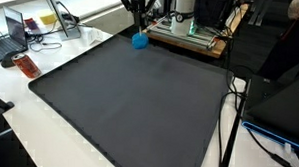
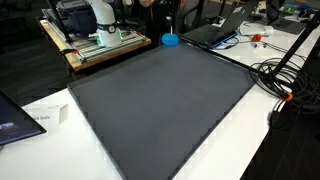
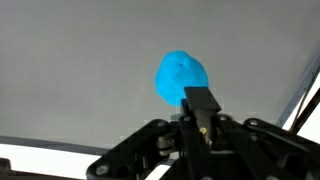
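And there was the claw [image 1: 140, 7], high above the middle of the mat [image 1: 129, 103], holding a blue lump [image 1: 140, 39]. The lump hung above the mat well in from its far border, and both exterior views together showed that; here it was again [image 2: 171, 40], well away from the laptop [image 2: 213, 32] that lay beyond the mat's corner. The claw was closed on the lump.

In the wrist view, one of its fingers [image 3: 200, 101] poked up in the middle of the frame, with the lump [image 3: 182, 76] just past its tip, held up over plain grey mat. That finger covered whatever stood behind it, and the exterior views were small and dark up there.

Around all this, the mat took up most of the white desk [image 1: 48, 125]. A wooden board [image 2: 100, 48] with gear on it sat behind the mat. Black cables [image 2: 285, 75] trailed over the desk beside the mat.
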You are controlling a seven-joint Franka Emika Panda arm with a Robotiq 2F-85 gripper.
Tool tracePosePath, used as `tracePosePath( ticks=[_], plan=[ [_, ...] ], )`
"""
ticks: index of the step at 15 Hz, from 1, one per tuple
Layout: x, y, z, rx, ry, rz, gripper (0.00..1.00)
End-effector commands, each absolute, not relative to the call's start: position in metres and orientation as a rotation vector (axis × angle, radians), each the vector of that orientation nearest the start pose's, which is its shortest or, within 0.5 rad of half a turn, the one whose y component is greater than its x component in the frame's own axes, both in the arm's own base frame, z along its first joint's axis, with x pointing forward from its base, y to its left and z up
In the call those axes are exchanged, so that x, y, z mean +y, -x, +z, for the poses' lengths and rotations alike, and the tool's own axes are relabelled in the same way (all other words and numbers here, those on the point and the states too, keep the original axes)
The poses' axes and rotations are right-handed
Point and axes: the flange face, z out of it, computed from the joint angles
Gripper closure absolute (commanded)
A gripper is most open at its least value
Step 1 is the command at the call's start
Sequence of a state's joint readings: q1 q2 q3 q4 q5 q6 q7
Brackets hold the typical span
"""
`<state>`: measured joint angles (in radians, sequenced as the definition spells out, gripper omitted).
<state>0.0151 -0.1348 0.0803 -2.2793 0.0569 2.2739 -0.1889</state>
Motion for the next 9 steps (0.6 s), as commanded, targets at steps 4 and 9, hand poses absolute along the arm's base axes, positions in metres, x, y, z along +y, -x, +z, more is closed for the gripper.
tracePosePath(
  ticks=[4, 9],
  plan=[
    [0.049, -0.503, 0.432, -0.408, 3.129, -0.021, 0.97],
    [0.043, -0.512, 0.433, -0.367, 3.211, 0.091, 0.97]
  ],
)
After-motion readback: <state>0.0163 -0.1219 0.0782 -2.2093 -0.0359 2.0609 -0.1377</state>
